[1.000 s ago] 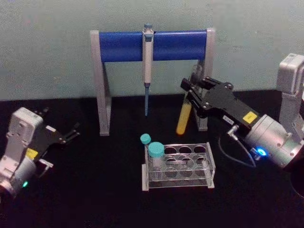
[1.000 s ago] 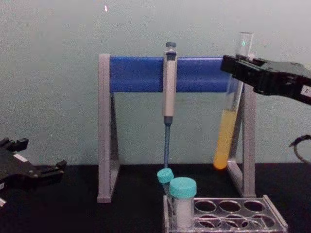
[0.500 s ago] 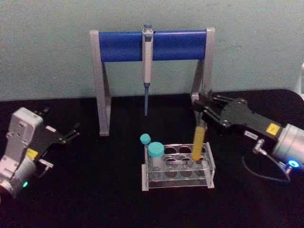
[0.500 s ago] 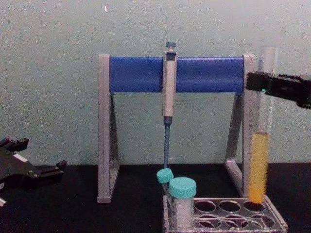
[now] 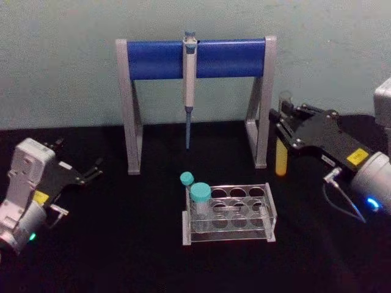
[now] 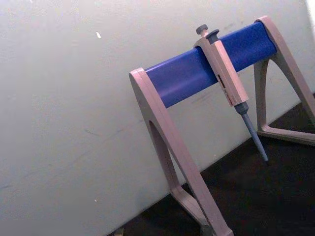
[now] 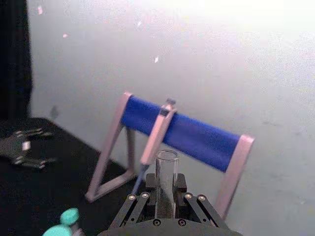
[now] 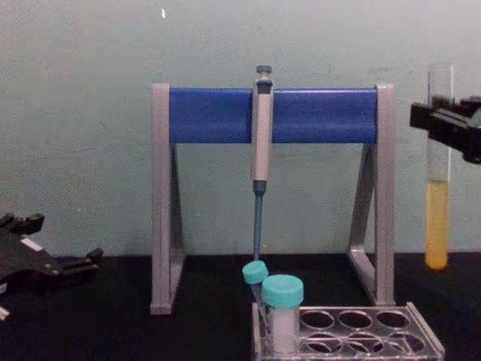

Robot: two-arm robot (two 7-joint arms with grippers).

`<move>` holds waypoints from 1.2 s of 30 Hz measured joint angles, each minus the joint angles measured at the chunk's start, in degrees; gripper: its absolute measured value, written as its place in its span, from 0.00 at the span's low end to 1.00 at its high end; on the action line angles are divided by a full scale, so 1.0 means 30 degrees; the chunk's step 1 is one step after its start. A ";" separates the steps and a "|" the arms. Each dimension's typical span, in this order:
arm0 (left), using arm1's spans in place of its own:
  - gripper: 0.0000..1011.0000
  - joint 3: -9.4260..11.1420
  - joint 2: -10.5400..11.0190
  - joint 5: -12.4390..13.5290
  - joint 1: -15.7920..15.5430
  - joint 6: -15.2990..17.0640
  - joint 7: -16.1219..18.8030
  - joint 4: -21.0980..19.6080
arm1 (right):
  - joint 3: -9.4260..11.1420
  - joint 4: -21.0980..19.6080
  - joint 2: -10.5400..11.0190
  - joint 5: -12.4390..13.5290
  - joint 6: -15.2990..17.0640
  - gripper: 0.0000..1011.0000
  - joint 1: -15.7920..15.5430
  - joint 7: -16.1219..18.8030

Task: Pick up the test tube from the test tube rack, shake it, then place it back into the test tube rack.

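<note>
While the right gripper (image 5: 285, 125) is raised over the black table (image 5: 122, 262), its jaws are closed on the test tube (image 8: 438, 218), pinching the clear glass in its upper part and holding it upright. The uncapped mouth of the tube stands just above the jaws; the yellow liquid fills the lower length, hanging well below them and clear of the table in the chest view. The test tube rack (image 5: 231, 213) lies below the jaws, off to the robot's left of them and nearer to the robot, apart from the tube; its round holes on the side nearest the jaws are unoccupied. Two teal-capped tubes (image 5: 200, 194) stand at the end of the rack farthest from the jaws. The right leg of the pipette stand (image 5: 263, 97) rises just beside the jaws, on their left, and a pipette (image 5: 190, 73) hangs from the blue bar farther left. The left gripper (image 5: 79, 155) rests low at the far left of the table, well apart from the rack, its jaws spread apart with nothing between them.
</note>
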 joint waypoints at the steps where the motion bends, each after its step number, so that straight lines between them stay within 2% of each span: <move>1: 0.99 0.0000 0.0000 0.0000 0.0000 0.0001 0.0000 0.0000 | -0.0026 0.0084 -0.0142 -0.0150 -0.0136 0.24 0.0043 -0.0126; 4: 0.99 0.0000 0.0000 -0.0001 0.0000 0.0001 0.0000 0.0000 | -0.0197 0.0653 -0.0912 -0.0694 -0.0770 0.24 0.0346 -0.0496; 8: 0.99 -0.0001 0.0000 0.0000 0.0001 0.0001 0.0000 0.0001 | -0.0598 0.1665 -0.1886 -0.0659 -0.1392 0.24 0.0968 0.0006; 9: 0.99 0.0000 0.0000 0.0000 0.0001 0.0000 0.0000 0.0000 | -0.0598 0.1665 -0.1886 -0.0659 -0.1392 0.24 0.0968 0.0006; 13: 0.99 0.0000 0.0000 -0.0001 0.0000 0.0000 0.0000 0.0000 | -0.0901 0.2626 -0.2647 0.0379 -0.1922 0.24 0.1489 0.1654; 16: 0.99 0.0000 0.0000 0.0000 0.0001 0.0001 0.0000 0.0000 | -0.1040 0.2953 -0.2805 0.1253 -0.2013 0.24 0.1667 0.2867; 21: 0.99 0.0000 0.0000 0.0000 0.0001 0.0000 0.0000 0.0000 | -0.1185 0.2998 -0.2304 0.2577 -0.1669 0.24 0.1749 0.4425; 24: 0.99 -0.0001 0.0000 0.0000 -0.0001 0.0001 0.0000 0.0000 | -0.1209 0.2639 -0.1472 0.3231 -0.1074 0.24 0.1570 0.5112; 25: 0.99 0.0000 0.0000 0.0000 0.0000 0.0001 0.0000 0.0000 | -0.1209 0.2639 -0.1472 0.3231 -0.1074 0.24 0.1570 0.5112; 26: 0.99 0.0000 0.0000 -0.0001 0.0000 0.0001 0.0000 0.0000 | -0.1181 0.2413 -0.1055 0.3374 -0.0885 0.24 0.1405 0.5234; 28: 0.99 0.0001 0.0000 0.0000 0.0000 0.0000 0.0000 0.0000 | -0.1066 0.2022 -0.0438 0.3449 -0.0664 0.24 0.1132 0.5255; 32: 0.99 0.0000 0.0000 0.0000 0.0001 0.0001 0.0000 0.0000 | -0.0852 0.1544 0.0317 0.3396 -0.0537 0.24 0.0766 0.4932; 36: 0.99 0.0000 0.0000 -0.0001 -0.0001 0.0001 0.0000 0.0000 | -0.0586 0.1386 0.0536 0.3054 -0.0627 0.24 0.0552 0.4055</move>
